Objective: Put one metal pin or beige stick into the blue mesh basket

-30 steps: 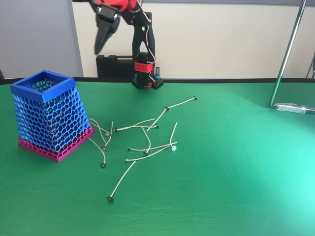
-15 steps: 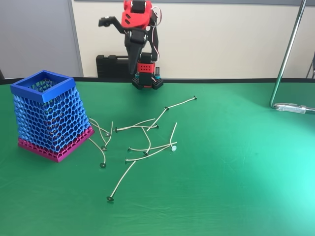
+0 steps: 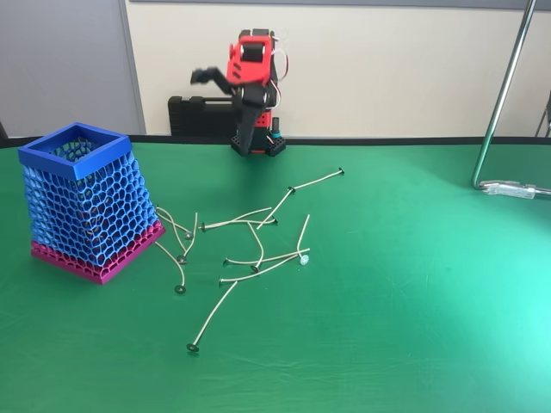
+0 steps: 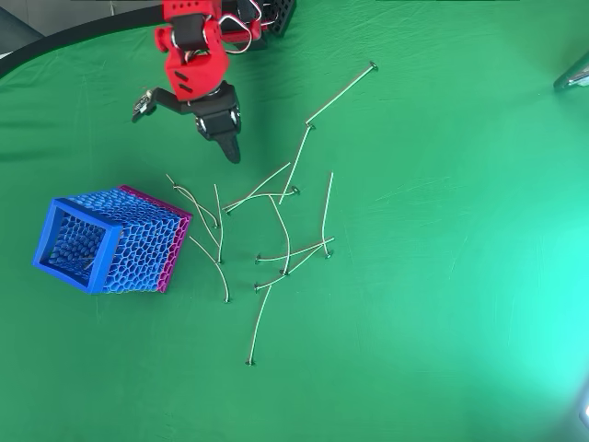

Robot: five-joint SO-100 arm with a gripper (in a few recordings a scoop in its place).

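Fixed view: the basket (image 3: 88, 200) stands upright at the table's (image 3: 413, 284) left, blue rim up, pink base down. Loose pins (image 3: 250, 241) lie scattered just right of it, several crossing one another. The red arm (image 3: 251, 64) is folded at the far edge; its gripper (image 3: 225, 99) is spread wide and empty (one finger raised left, the other pointing down).

Overhead view: the gripper (image 4: 189, 120) hangs above the cloth, near the upper pins (image 4: 276, 221), apart from the basket (image 4: 110, 241). One pin (image 4: 340, 94) lies alone.
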